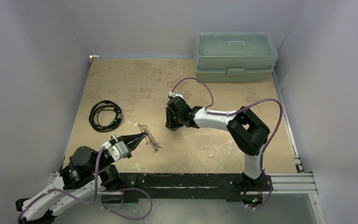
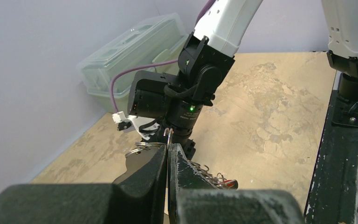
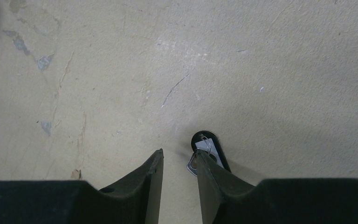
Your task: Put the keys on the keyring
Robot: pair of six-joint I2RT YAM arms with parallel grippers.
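Clenching the keyring (image 1: 150,138) with the left fingers (image 2: 156,172), at 7 o'clock high above the table (image 1: 135,79). Hovering with the right fingers (image 3: 144,186) parted, nothing between, dark-headed key (image 3: 210,145) just outside at 3 o'clock. Likely to pinch air or flick the key away if closed here.

Overhead spans table (image 1: 135,79); right wrist close, downward; left wrist high, facing right arm (image 2: 228,23).

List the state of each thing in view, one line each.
left fingers: shut on the keyring.
right fingers: apart, nothing between them.
dark-headed key: lying on the table beside one right finger.
box: lid closed.
cable: coiled, on the table.
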